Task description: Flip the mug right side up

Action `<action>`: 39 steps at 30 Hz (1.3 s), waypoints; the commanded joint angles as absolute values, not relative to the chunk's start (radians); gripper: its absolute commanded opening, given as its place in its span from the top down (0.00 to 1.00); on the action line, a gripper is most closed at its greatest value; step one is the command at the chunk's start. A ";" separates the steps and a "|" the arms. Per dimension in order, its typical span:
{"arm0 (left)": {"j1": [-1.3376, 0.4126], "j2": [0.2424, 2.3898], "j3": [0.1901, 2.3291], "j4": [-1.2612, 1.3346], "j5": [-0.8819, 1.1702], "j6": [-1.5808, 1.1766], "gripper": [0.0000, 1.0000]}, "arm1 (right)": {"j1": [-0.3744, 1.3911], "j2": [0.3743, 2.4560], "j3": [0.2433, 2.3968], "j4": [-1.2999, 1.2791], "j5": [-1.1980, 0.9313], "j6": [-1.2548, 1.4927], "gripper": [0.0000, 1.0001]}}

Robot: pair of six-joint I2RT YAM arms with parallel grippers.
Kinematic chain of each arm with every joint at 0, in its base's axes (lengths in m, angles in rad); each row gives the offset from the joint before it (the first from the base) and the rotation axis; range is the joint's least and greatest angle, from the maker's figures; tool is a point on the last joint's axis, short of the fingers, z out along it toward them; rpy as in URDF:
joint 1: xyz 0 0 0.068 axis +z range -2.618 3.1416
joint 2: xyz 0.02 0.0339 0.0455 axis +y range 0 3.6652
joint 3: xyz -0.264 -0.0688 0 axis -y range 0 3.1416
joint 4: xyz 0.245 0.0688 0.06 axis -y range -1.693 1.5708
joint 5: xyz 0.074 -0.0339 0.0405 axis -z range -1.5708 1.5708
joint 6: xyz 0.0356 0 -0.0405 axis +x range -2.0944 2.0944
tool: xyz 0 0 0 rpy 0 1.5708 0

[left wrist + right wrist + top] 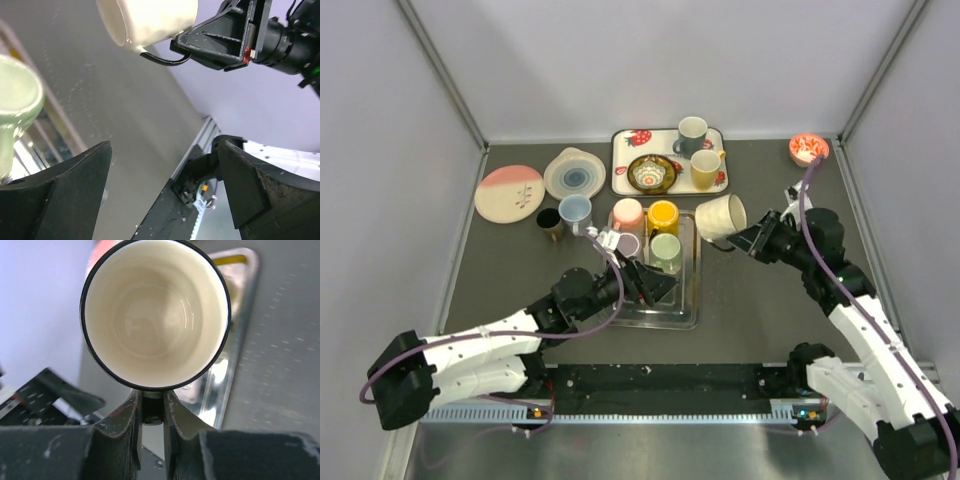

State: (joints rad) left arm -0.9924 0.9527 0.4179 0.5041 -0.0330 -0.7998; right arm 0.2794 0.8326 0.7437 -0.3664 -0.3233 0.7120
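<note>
Dark grey table, enclosed by pale walls.

Nearest: left gripper is over the near part of a clear tray. Its jaws stand wide apart with nothing between them, as the left wrist view confirms.

In the tray: green cup, with pink cup and yellow cup behind it.

Just right of the tray: right gripper is clamped on the thin black handle of the cream mug. The mug is held on its side, apparently clear of the table, its mouth facing the right wrist camera.

Left of the tray: blue cup and dark cup.

Far side: pink plate, blue-ringed plate, and a strawberry tray carrying two mugs and a bowl. A red bowl sits in the far right corner.
</note>
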 commanded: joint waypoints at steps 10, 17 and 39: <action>-0.896 1.083 0.518 0.934 0.287 -0.928 0.14 | 0.291 0.675 0.631 0.307 -0.657 1.111 1.00; -0.897 1.175 0.586 1.011 0.333 -0.982 0.15 | 0.342 0.655 0.580 0.413 -0.638 1.164 1.00; -0.856 1.307 0.591 1.288 0.216 -1.153 0.48 | 0.483 0.630 0.546 0.403 -0.546 1.066 1.00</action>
